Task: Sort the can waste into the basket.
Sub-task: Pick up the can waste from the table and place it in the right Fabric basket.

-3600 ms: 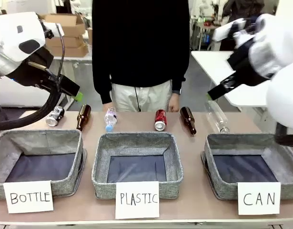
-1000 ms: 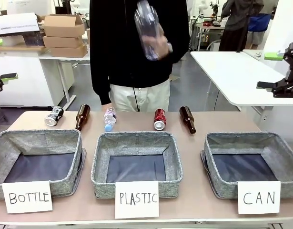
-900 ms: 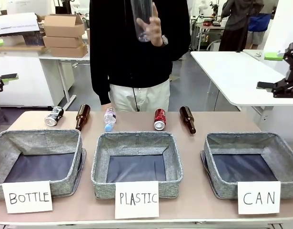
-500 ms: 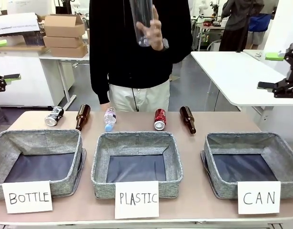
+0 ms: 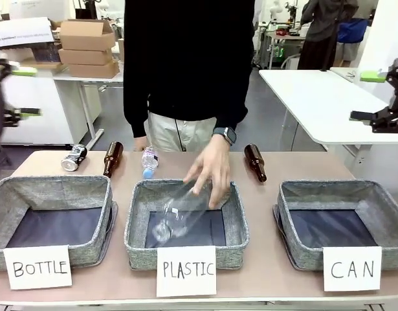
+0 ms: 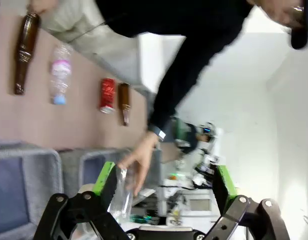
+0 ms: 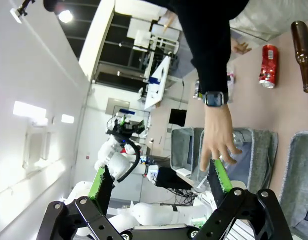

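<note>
The person's hand (image 5: 210, 170) has dropped from chest height and now pushes the clear plastic bottle (image 5: 179, 210) into the PLASTIC basket (image 5: 135, 217). That sorting isn't mine, so I judge the can work not yet begun. The silver can (image 5: 74, 157) lies on the table behind and well left of that basket, and the red can (image 7: 268, 66) lies just behind it. The CAN basket (image 5: 328, 189) to its right holds nothing. My left gripper (image 6: 164, 177) and right gripper (image 7: 160, 179) both hang spread wide, empty.
</note>
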Controlling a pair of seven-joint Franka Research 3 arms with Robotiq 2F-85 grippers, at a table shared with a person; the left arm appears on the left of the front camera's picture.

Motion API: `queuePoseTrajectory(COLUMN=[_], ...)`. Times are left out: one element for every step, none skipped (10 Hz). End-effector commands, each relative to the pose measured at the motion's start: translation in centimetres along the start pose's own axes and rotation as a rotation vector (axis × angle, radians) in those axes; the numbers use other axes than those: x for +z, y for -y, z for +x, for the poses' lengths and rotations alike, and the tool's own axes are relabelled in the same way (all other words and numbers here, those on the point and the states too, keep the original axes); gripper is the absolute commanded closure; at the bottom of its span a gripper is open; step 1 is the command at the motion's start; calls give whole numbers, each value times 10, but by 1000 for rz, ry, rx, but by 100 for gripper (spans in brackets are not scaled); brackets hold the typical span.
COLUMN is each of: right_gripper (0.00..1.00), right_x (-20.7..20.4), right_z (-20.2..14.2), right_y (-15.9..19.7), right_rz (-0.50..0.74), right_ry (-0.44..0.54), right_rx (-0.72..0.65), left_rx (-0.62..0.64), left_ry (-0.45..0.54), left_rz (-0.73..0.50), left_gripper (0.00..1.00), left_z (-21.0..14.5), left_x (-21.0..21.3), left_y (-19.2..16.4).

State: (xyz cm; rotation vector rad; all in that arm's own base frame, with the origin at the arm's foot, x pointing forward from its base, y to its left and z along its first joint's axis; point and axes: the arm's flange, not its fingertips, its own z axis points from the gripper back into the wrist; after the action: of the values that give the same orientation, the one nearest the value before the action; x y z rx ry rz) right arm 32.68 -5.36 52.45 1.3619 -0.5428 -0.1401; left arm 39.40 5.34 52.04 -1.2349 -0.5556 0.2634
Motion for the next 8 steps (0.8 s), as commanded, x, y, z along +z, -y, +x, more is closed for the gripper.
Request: queuePoseTrajectory(right_gripper=[0,0,0,0,0,0,0,0], right_x=[-4,-4,-4,-4,-4,-4,-4,-4], right_z=[4,4,4,4,4,4,4,4], right_y=[0,0,0,0,0,0,0,0], right_rz=[25,25,25,25,25,25,25,25], right_ry=[12,12,12,12,12,12,12,12], right_rx=[30,30,30,30,30,30,30,30], left_rx=[7,4,-19,-89,-129,-174,-187,-108], left_ry=[-55,-61,24,70,-29,-135,-205,-293], left_rz=[232,342,508,705,806,808,824,712], left_gripper=[0,0,0,0,0,0,0,0], left_z=[56,77,96,113,131,145,159,173], left_x=[-41,-59,-72,-80,-97,-116,-136,-154], left_y=[-4,-13,-25,-40,-59,-78,-101,-123])
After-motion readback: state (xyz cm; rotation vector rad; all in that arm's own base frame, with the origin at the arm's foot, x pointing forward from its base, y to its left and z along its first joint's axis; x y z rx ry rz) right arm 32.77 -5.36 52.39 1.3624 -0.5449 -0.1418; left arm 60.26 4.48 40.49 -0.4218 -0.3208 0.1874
